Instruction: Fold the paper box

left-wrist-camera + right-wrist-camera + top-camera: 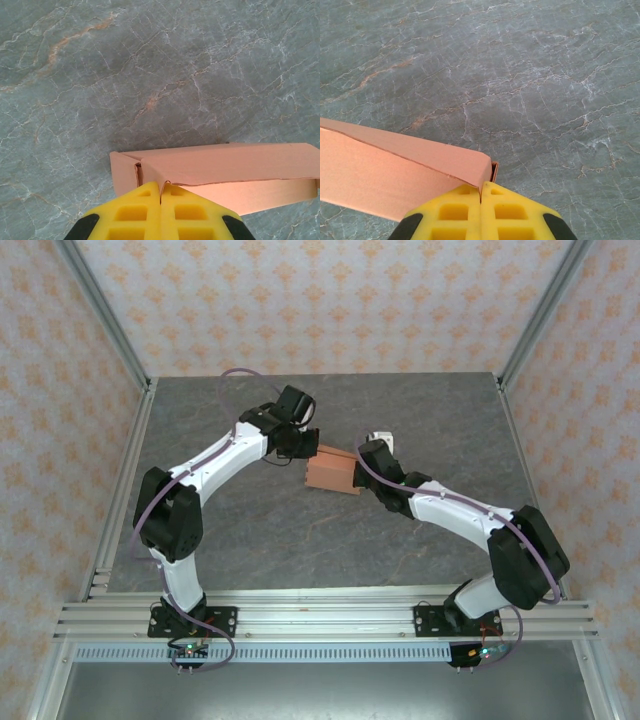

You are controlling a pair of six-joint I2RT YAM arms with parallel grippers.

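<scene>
- Evidently the paper box [333,472] is light, thin card that creases easily; it is best taken by its edges or end flaps.
- It lies mid-frame in the top view, on the table [250,530].
- The left gripper [160,190], bottom centre, is pressed together, pinching a card edge.
- The right gripper [481,191] is pressed together at the box's end corner; whether it traps card, I cannot tell.

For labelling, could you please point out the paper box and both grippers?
paper box [332,472], top external view, middle of its top face.
left gripper [160,189], left wrist view, between its shut fingertips.
right gripper [480,189], right wrist view, between its shut fingertips.
</scene>
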